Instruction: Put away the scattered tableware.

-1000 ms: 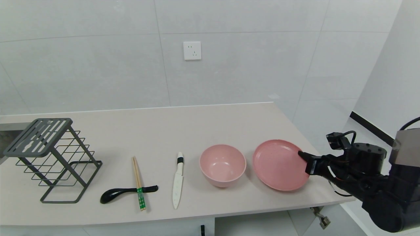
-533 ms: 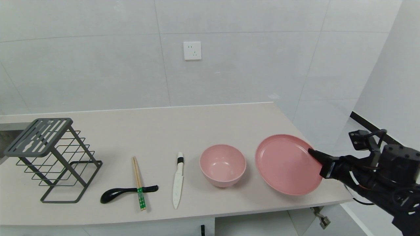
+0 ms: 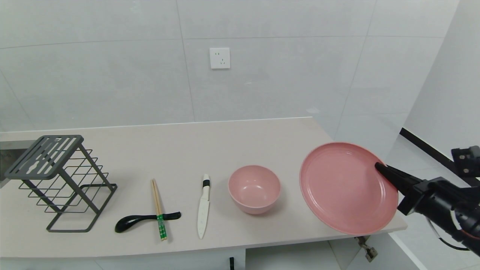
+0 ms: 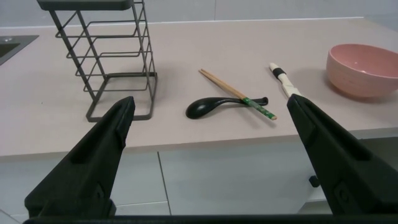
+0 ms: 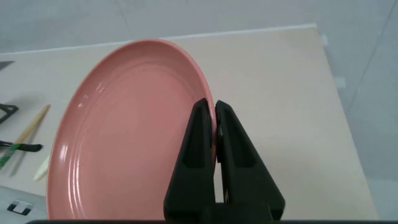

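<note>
My right gripper (image 3: 379, 167) (image 5: 214, 118) is shut on the rim of a pink plate (image 3: 347, 187) (image 5: 134, 121), held tilted above the counter's right end. A pink bowl (image 3: 254, 189) (image 4: 364, 70) sits left of it. Further left lie a white knife (image 3: 203, 206) (image 4: 285, 79), a pair of chopsticks (image 3: 158, 209) (image 4: 236, 94) crossing a black spoon (image 3: 144, 220) (image 4: 217, 106), and a dark wire rack (image 3: 58, 176) (image 4: 109, 53). My left gripper (image 4: 208, 155) hangs open in front of the counter's front edge, level with the spoon, holding nothing.
The beige counter (image 3: 180, 157) ends just right of the plate, with a drop to the floor beyond. A tiled wall with a socket (image 3: 219, 57) stands behind. A sink edge (image 4: 12, 46) lies past the rack on the left.
My right gripper has lifted the plate off the counter, raising and tilting it while drawing it to the right. The other tableware has not moved.
</note>
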### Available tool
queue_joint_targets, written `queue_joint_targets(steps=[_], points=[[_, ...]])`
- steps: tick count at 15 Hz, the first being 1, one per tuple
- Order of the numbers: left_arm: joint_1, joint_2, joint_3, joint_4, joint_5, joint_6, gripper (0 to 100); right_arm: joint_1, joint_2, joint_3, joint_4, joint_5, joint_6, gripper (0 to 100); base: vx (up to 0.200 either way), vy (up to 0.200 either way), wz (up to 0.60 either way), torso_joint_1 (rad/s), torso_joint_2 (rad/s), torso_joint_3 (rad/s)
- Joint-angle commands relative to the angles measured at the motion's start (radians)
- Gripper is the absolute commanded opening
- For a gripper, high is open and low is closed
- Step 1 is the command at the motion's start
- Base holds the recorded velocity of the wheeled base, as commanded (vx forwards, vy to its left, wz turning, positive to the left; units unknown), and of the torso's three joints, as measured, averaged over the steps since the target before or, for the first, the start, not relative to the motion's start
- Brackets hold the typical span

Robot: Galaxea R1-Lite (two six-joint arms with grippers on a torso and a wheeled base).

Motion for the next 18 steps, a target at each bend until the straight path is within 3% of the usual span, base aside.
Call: queue_joint_targets(steps=[1, 4, 5, 6, 7, 8, 9, 10, 11, 13, 14, 15, 18], points=[[0.002, 0.001, 0.0, 0.0, 0.0, 0.001, 100, -0.029, -0.086, 0.002, 0.003, 0.001, 0.005, 0, 0.0, 0.0, 0.0, 0.0, 0.0, 0.0], [0.0, 0.001, 0.0, 0.0, -0.011, 0.008, 100, -0.043, -0.127, 0.002, 0.006, 0.004, 0.0, 0, 0.0, 0.0, 0.0, 0.0, 0.0, 0.0], [0.002, 0.001, 0.0, -0.01, -0.079, 0.094, 100, -0.042, -0.132, 0.002, 0.006, 0.006, -0.005, 0, 0.0, 0.0, 0.0, 0.0, 0.0, 0.0], [0.0, 0.001, 0.0, -0.025, -0.099, 0.119, 100, -0.042, -0.132, 0.002, 0.006, 0.008, -0.005, 0, 0.0, 0.0, 0.0, 0.0, 0.0, 0.0], [0.0, 0.001, 0.0, -0.026, -0.1, 0.12, 100, -0.042, -0.132, 0.002, 0.004, 0.008, -0.005, 0, 0.0, 0.0, 0.0, 0.0, 0.0, 0.0], [0.0, 0.001, 0.0, -0.117, -0.097, 0.12, 100, -0.043, -0.133, 0.002, 0.004, 0.008, -0.006, 0, 0.0, 0.0, 0.0, 0.0, 0.0, 0.0], [0.0, 0.001, 0.0, -0.384, -0.099, 0.117, 100, -0.043, -0.141, 0.002, 0.003, 0.008, -0.006, 0, 0.0, 0.0, 0.0, 0.0, 0.0, 0.0], [0.0, 0.001, 0.0, -0.439, -0.1, 0.116, 100, -0.042, -0.143, 0.002, 0.003, 0.008, -0.006, 0, 0.0, 0.0, 0.0, 0.0, 0.0, 0.0], [0.0, 0.001, 0.0, -0.428, -0.105, 0.111, 100, -0.042, -0.143, 0.002, 0.003, 0.008, -0.006, 0, 0.0, 0.0, 0.0, 0.0, 0.0, 0.0], [-0.017, 0.05, -0.067, -0.238, -0.158, 0.021, 100, -0.042, -0.163, 0.002, 0.006, 0.008, -0.006, 0, 0.0, 0.0, 0.0, 0.0, 0.0, 0.0], [-0.028, 0.066, -0.101, -0.175, -0.192, 0.008, 100, -0.043, -0.167, 0.002, 0.006, 0.008, -0.006, 0, 0.0, 0.0, 0.0, 0.0, 0.0, 0.0], [-0.051, 0.141, -0.215, -0.02, -0.289, -0.001, 100, -0.045, -0.176, 0.002, 0.006, 0.008, -0.006, 0, 0.0, 0.0, 0.0, 0.0, 0.0, 0.0], [-0.054, 0.346, -0.35, 0.021, -0.365, -0.05, 100, -0.049, -0.176, 0.002, 0.006, 0.008, -0.006, 0, 0.0, 0.0, 0.0, 0.0, 0.0, 0.0]])
